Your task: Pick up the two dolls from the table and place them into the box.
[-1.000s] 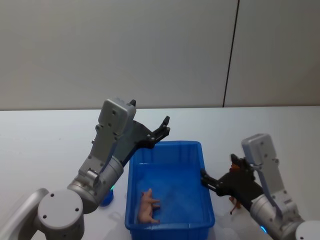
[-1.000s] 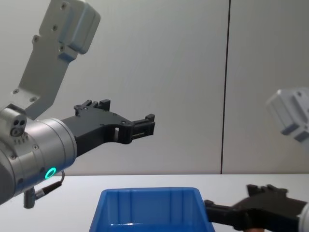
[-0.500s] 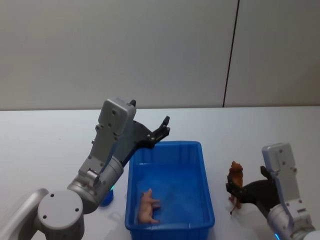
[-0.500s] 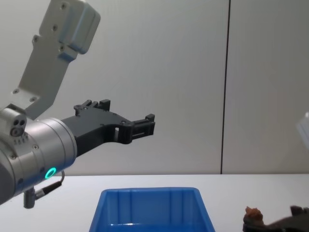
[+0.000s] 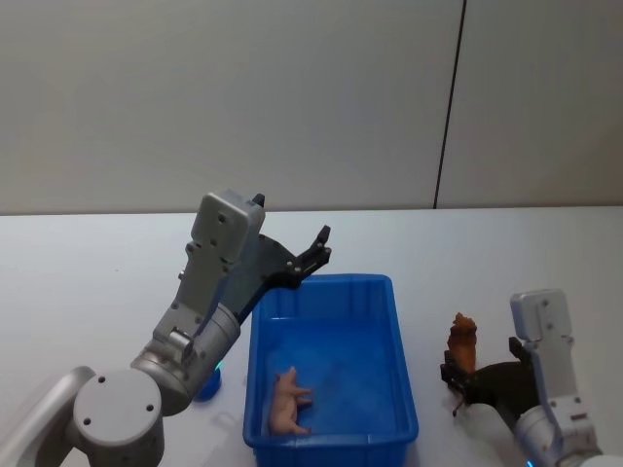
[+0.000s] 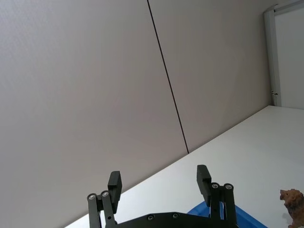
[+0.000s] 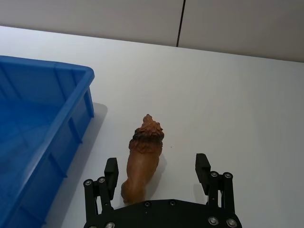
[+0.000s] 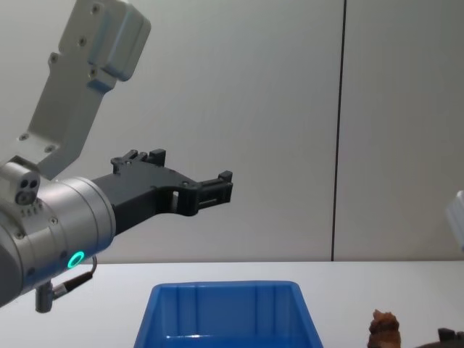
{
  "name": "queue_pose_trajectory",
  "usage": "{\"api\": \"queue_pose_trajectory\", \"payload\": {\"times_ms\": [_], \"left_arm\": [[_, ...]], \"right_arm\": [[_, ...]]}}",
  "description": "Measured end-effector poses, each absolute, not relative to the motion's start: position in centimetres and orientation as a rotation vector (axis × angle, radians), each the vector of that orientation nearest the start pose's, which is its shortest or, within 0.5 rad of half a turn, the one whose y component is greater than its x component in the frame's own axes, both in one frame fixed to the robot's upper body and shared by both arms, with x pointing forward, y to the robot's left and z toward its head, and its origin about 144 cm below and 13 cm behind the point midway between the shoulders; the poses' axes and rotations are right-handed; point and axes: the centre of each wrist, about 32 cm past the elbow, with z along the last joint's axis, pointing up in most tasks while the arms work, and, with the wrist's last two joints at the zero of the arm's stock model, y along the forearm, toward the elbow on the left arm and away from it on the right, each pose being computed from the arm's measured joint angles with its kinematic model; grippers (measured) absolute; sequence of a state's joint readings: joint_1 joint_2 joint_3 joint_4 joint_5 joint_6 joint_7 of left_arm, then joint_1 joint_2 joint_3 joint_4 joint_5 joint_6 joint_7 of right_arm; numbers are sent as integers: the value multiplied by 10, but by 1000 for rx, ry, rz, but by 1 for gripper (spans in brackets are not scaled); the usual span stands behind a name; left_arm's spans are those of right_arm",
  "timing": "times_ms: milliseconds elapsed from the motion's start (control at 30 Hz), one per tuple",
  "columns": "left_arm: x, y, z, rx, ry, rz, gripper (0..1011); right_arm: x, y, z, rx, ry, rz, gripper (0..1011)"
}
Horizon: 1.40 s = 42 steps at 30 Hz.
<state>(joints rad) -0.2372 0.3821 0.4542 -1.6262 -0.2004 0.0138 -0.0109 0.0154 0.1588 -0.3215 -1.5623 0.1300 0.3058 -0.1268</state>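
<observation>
- Brown doll (image 7: 144,159): likely rigid, light, smooth; pinch across flanks, mid-body.
- Right gripper (image 7: 157,165) wide, straddling its rear.
- Left gripper (image 6: 159,175) wide, idle above box (image 5: 401,370).

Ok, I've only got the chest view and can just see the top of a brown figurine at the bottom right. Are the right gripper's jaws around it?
Observer: Yes. The right gripper has its jaws open on either side of the dark brown lion figurine, not closed on it.
Operator: The left gripper hangs open up high; is the other doll in?
Observer: Yes, the pale pink pig figurine lies inside the bright blue plastic bin, near its front wall.
</observation>
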Motion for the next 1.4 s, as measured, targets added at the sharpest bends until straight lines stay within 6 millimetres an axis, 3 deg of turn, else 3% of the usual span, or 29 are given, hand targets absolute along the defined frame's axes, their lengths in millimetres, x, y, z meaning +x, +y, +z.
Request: {"api": "queue_pose_trajectory", "payload": {"times_ms": [633, 1033, 1400], "left_arm": [[492, 198, 1204, 61, -268, 1124, 1001], [492, 198, 1204, 61, -268, 1124, 1001], [492, 198, 1204, 61, -268, 1124, 1001]], "right_arm": [[446, -161, 1128, -293, 181, -1354, 1001], [449, -157, 1123, -331, 279, -1352, 1001], [456, -153, 1117, -347, 334, -1342, 763]]}}
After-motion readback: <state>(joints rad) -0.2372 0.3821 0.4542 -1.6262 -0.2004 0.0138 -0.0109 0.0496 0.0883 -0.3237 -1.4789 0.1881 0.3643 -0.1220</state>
